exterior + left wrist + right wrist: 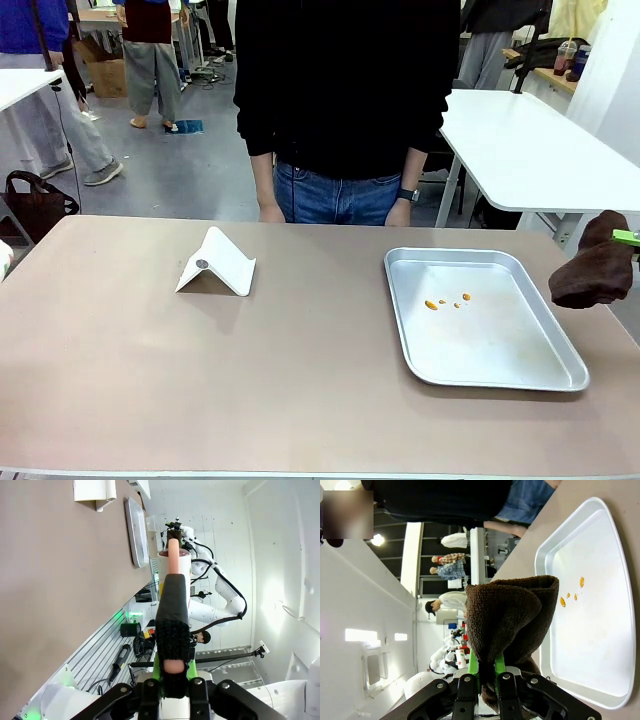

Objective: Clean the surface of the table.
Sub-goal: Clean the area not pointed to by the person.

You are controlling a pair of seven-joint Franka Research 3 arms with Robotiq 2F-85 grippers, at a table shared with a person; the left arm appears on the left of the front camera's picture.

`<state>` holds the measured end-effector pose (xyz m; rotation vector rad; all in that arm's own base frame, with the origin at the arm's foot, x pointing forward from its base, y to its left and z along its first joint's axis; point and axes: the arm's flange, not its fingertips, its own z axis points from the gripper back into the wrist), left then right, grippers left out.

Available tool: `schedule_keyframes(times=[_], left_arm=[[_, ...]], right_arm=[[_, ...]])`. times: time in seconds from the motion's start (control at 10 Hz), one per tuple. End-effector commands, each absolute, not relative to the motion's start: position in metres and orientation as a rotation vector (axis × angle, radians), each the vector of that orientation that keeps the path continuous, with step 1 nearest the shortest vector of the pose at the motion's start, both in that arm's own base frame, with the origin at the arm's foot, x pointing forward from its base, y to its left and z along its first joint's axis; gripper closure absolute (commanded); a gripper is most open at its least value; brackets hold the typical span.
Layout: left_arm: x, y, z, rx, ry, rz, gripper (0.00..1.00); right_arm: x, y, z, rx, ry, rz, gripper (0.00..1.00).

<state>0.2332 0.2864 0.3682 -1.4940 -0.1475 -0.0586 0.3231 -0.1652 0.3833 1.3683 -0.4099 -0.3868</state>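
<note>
Right gripper [486, 672] clamped on a brown towel [512, 615], held at the right edge of the table [150, 380]. Left gripper [174, 680] clamped on a long black-and-peach tool [172, 610]. Metal tray [560, 378] with orange crumbs [431, 304] lies near the same edge.

The table [300, 400] is bare along its near strip and over its left end, giving wide room for a pass from either side. A folded white stand [215, 264] left of middle and a metal tray [490, 345] filling most of the right side break the rest, with an open lane between them, while a person [340, 100] stands at the far edge, hands [270, 212] hanging by the rim. The right gripper [486, 670], clamped on a brown cloth [592, 272], hangs just off the right end beside the tray; the left gripper [172, 680], clamped on a black-wrapped stick [172, 610], sits beyond the table's edge.
</note>
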Motion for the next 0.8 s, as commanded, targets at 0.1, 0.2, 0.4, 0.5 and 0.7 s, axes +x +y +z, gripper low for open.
schedule_keyframes(times=[0.1, 0.2, 0.4, 0.5, 0.7], left_arm=[[0.231, 0.286, 0.374, -1.498, -0.143, -0.053, 0.8], [0.231, 0.286, 0.374, -1.498, -0.143, -0.053, 0.8], [0.231, 0.286, 0.374, -1.498, -0.143, -0.053, 0.8], [0.231, 0.286, 0.374, -1.498, -0.143, -0.053, 0.8], [0.231, 0.286, 0.374, -1.498, -0.143, -0.053, 0.8]], right_arm=[[0.321, -0.161, 0.394, 1.235, -0.368, -0.326, 0.86], [0.335, -0.148, 0.406, 1.131, -0.306, -0.27, 0.86], [0.365, -0.129, 0.418, 0.971, -0.245, -0.237, 0.86], [0.381, -0.119, 0.417, 0.903, -0.218, -0.218, 0.86], [0.413, -0.089, 0.402, 0.688, -0.23, -0.219, 0.86]])
